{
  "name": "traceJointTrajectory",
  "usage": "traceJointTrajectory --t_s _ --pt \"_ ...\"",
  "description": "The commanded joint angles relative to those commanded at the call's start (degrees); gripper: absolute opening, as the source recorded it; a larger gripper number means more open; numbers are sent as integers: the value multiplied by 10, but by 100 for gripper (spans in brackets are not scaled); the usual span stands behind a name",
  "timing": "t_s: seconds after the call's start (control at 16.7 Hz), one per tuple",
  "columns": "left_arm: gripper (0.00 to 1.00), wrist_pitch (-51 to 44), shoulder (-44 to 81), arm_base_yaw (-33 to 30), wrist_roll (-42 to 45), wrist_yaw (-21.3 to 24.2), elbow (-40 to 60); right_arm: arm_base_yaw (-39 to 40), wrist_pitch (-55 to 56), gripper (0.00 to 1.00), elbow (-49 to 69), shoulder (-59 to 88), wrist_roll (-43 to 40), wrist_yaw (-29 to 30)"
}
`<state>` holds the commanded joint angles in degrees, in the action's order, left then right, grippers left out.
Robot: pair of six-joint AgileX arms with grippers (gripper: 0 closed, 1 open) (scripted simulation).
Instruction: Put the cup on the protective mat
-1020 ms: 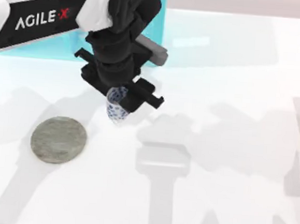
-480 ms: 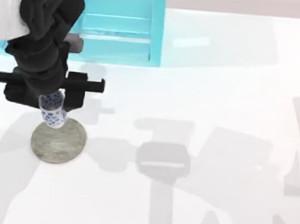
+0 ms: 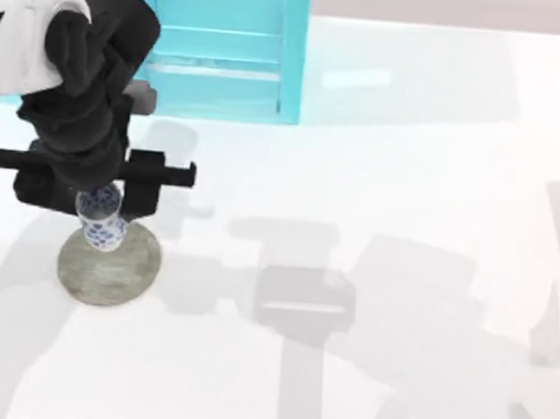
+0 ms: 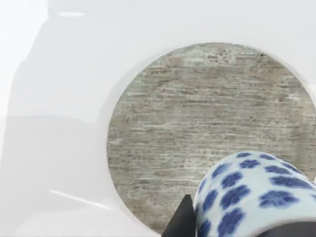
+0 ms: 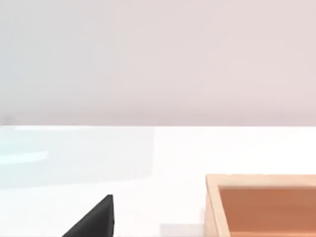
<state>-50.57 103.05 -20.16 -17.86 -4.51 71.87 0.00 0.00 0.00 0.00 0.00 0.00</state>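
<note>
white table (image 3: 408,181) under the left claw (image 3: 100,217), which grasps the cup (image 3: 102,223) over the protective mat (image 3: 110,269).

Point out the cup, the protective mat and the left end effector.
cup (image 3: 103,227), top view, on its blue-patterned side wall.
protective mat (image 4: 197,113), left wrist view, on its bare grey face.
left end effector (image 3: 102,195), top view, midway between the fingertips, shut on the cup over the mat's far edge.

left arm (image 3: 21,48): white shell | wrist: black, chunky | gripper (image 3: 101,200): black, seemingly flat-barred
</note>
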Motion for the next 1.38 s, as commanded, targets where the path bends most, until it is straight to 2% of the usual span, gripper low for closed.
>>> traceJointTrajectory --t_s 0.3,0.6,1.38 --pt "0 95 33 5 3 0 -46 0 0 100 0 0 0 0" --pt "0 102 39 6 4 1 -53 0 0 100 0 0 0 0" --pt "98 102 39 6 4 1 -53 0 0 100 0 0 0 0"
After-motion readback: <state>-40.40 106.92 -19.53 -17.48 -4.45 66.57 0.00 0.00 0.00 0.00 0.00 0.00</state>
